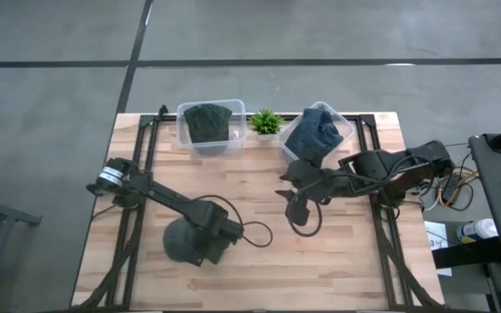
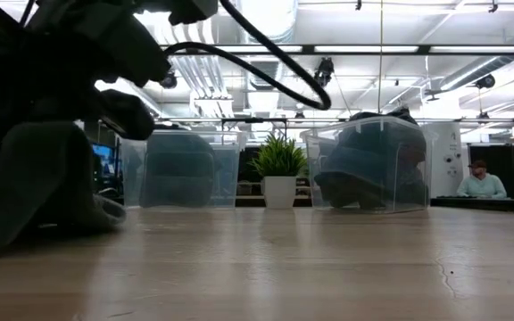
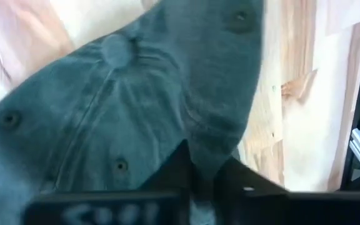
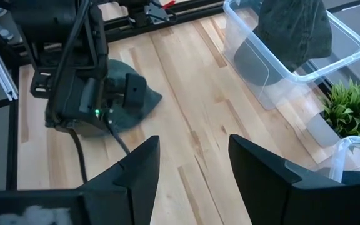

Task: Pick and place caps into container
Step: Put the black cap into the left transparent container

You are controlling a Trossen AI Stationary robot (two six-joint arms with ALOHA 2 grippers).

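A dark slate-blue cap point(image 1: 174, 243) lies on the near left part of the table, its crown filling the left wrist view point(image 3: 124, 106). My left gripper point(image 1: 197, 247) is down on it and shut on its fabric. My right gripper point(image 1: 297, 207) hovers open over the middle of the table, right of the cap, touching nothing point(image 4: 192, 169). The far-left clear container point(image 1: 209, 127) holds a dark olive cap point(image 4: 292, 28). The far-right clear container point(image 1: 316, 135) holds blue caps point(image 2: 364, 165). My left gripper pinches a fold of the cap's crown near its edge point(image 3: 206, 153) between its two fingers point(image 3: 174, 175). It comes at the cap from above, slanting. The cap's lower part rests on the table point(image 2: 34, 234).
A small green potted plant point(image 1: 266, 123) stands between the two containers at the far edge. Bare wood lies between the arms and along the near edge point(image 1: 320, 269). A cable loops beside the left wrist point(image 1: 255, 233). A person sits in the room behind point(image 2: 481, 180).
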